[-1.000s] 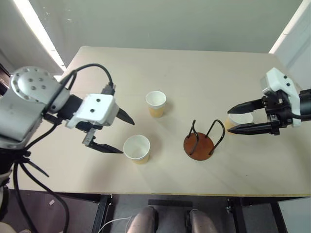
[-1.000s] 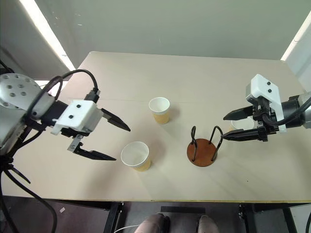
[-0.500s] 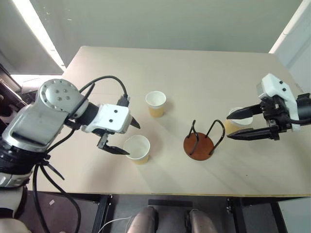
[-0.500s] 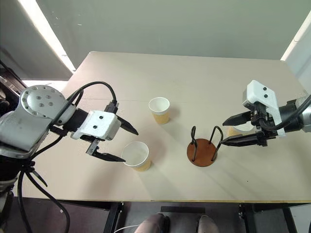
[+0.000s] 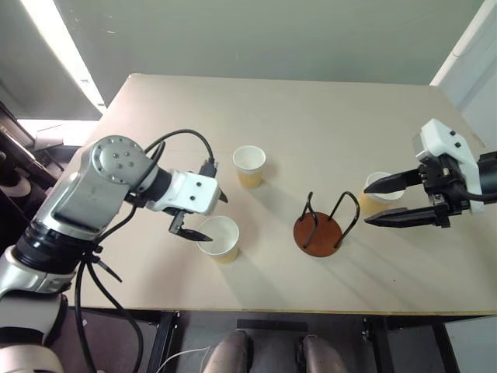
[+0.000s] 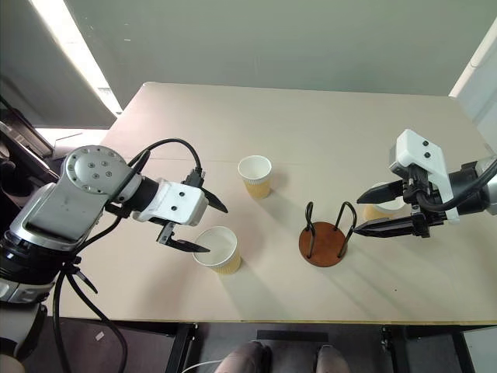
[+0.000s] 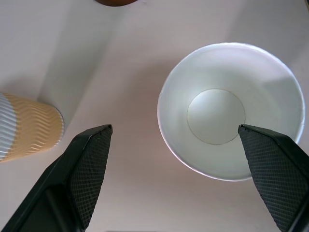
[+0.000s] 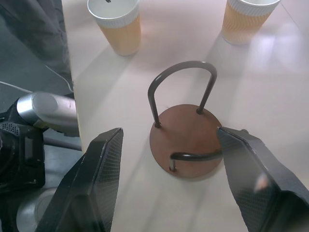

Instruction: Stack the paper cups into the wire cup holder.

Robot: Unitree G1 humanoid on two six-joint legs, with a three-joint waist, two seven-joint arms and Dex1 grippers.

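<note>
Three paper cups stand upright on the table. The near cup [image 5: 220,238] is at front left, the far cup [image 5: 249,165] behind it, and the right cup [image 5: 382,191] beyond the wire cup holder [image 5: 318,232], which holds nothing. My left gripper [image 5: 217,217] is open just above the near cup's left rim. From the left wrist the near cup [image 7: 231,111] is seen from above, one fingertip [image 7: 263,145] over its rim. My right gripper [image 5: 366,206] is open and holds nothing, above the table right of the holder, one finger crossing in front of the right cup.
The beige table [image 5: 311,109] has bare surface behind the cups and between the holder and the near cup. Its front edge [image 5: 272,311] runs close below the cups. The holder's two wire loops [image 8: 181,87] stand between my right gripper and the other cups.
My left gripper has come down and to the right, from beside the near cup to its rim. The right gripper has shifted slightly toward the front, and all cups have stayed put.
</note>
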